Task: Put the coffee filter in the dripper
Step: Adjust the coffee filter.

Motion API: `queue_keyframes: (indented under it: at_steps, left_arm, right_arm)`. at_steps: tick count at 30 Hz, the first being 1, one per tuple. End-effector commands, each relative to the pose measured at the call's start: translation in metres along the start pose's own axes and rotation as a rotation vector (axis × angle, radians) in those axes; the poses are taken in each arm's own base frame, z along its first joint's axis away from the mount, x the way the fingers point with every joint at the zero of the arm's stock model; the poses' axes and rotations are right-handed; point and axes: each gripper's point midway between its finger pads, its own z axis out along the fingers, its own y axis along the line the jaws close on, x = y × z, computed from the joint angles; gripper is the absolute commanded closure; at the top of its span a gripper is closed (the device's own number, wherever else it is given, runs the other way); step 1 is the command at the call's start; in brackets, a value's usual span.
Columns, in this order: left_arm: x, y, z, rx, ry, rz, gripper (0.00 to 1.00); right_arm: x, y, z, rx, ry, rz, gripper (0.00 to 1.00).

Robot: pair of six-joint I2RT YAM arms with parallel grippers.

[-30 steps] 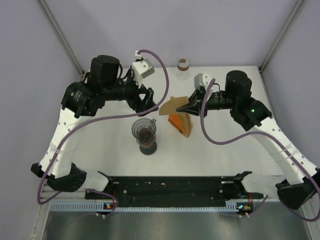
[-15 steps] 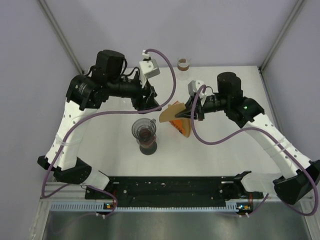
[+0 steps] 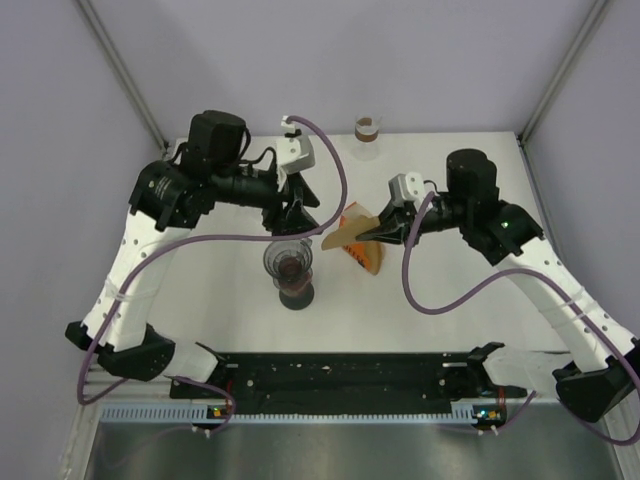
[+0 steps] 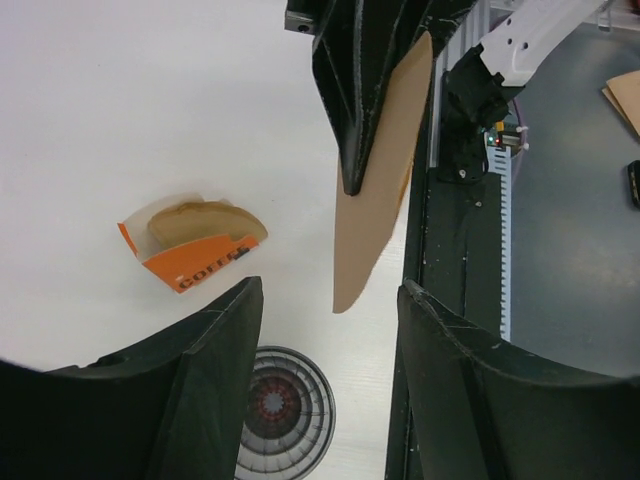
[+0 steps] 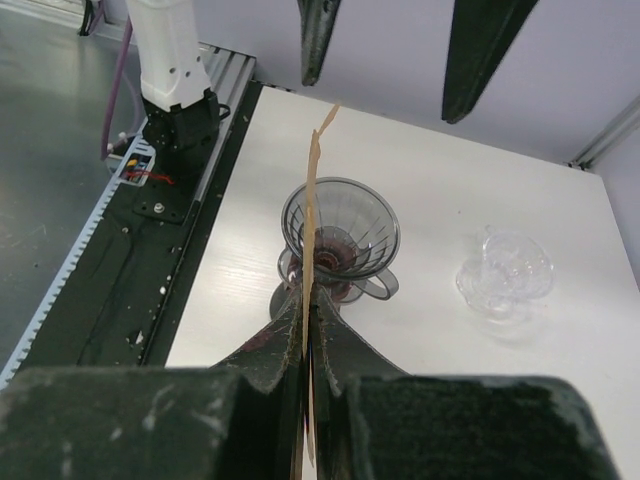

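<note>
My right gripper point(image 3: 376, 232) point(image 5: 309, 300) is shut on a brown paper coffee filter point(image 3: 348, 232) point(image 5: 313, 210) point(image 4: 375, 200), held edge-on above the table just right of the dripper. The clear ribbed dripper point(image 3: 289, 260) point(image 5: 340, 232) point(image 4: 276, 405) sits on a dark stand point(image 3: 296, 294). My left gripper point(image 3: 297, 220) point(image 4: 328, 290) hovers over the dripper's far side, open with nothing between its fingers point(image 5: 480, 50). In the left wrist view the filter's lower tip hangs just beyond them.
An orange package of filters point(image 3: 364, 256) point(image 4: 195, 248) lies right of the dripper, under the held filter. A small brown-banded cup point(image 3: 369, 128) stands at the table's far edge. A clear glass piece point(image 5: 505, 272) lies beyond the dripper. A black rail point(image 3: 350, 378) runs along the near edge.
The right gripper has carried the filter down and nearer the dripper. The left gripper has shifted over the dripper and its fingers have drawn closer together.
</note>
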Motion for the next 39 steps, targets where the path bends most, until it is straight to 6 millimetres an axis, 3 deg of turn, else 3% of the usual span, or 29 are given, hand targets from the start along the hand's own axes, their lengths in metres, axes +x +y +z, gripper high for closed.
queue_keyframes:
  at_steps: [1,8,14,18,21,32,35,39]
  left_arm:
    - [-0.032,-0.017,-0.014,-0.018,-0.169,0.086,0.37]
    - [-0.057,-0.017,-0.011,0.02,-0.24,0.032,0.35]
    - [-0.045,-0.01,0.007,0.06,-0.219,-0.082,0.39]
    - [-0.05,-0.007,0.015,0.108,-0.199,-0.177,0.46]
    - [-0.049,-0.016,0.016,0.171,-0.19,-0.19,0.52]
    - [-0.036,-0.037,0.012,0.265,-0.187,-0.16,0.51]
    - [-0.029,-0.025,0.017,0.191,-0.174,-0.17,0.54]
    - [-0.04,-0.011,0.018,0.124,-0.205,-0.17,0.61]
  right_arm:
    - [-0.01,-0.002,-0.003,0.003,-0.018,-0.053,1.0]
    - [-0.007,0.001,0.004,-0.022,-0.017,-0.045,1.0]
    - [-0.005,0.002,0.003,-0.008,-0.006,-0.056,1.0]
    - [-0.004,0.001,0.003,-0.003,-0.003,-0.058,1.0]
    - [-0.002,0.001,0.004,-0.003,0.001,-0.051,1.0]
    - [0.003,-0.004,0.002,0.03,0.023,-0.047,1.0]
    - [0.002,-0.003,0.003,0.026,0.019,-0.045,1.0]
    - [-0.001,-0.003,0.002,0.026,0.016,-0.049,1.0]
